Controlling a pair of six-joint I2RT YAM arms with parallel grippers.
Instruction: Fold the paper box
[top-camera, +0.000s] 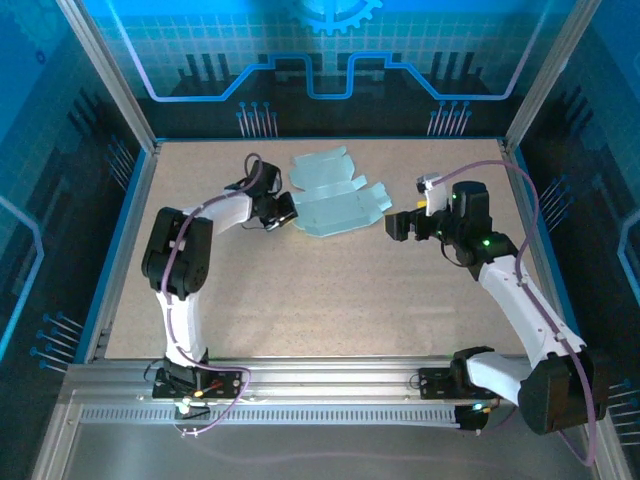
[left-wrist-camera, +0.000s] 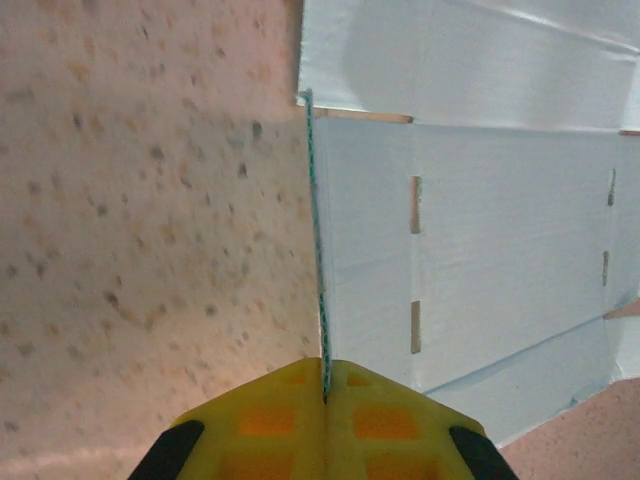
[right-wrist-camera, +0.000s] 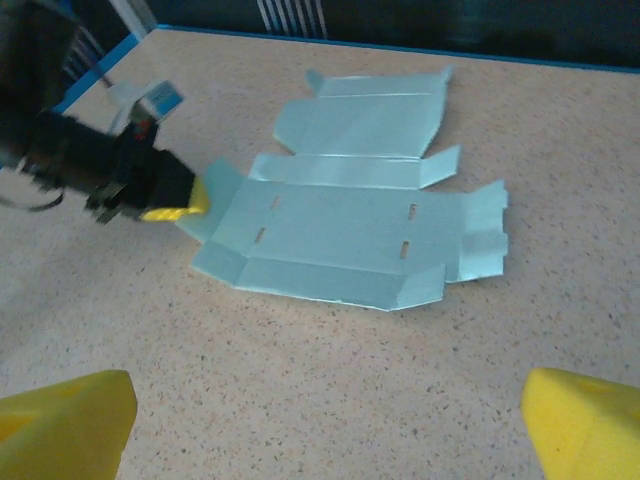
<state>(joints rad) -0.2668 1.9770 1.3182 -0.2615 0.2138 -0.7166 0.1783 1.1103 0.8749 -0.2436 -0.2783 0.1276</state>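
Paper box (top-camera: 330, 195): we found it a flat, unfolded mint sheet on the bench (top-camera: 330, 300), nearer the far edge than the near one, roughly midway between the side edges.
Main panel (right-wrist-camera: 340, 230): we counted four short slits cut into it.
Left gripper (top-camera: 284, 212): its yellow fingertips (left-wrist-camera: 285, 415) were pressed together on the sheet's flap (right-wrist-camera: 218, 195) facing the bench's left edge, the thin card edge pinched between them and the flap tilted up.
Right gripper (top-camera: 398, 226): we saw its fingers (right-wrist-camera: 70, 415) spread wide, holding nothing, near the sheet's opposite end but not touching it.
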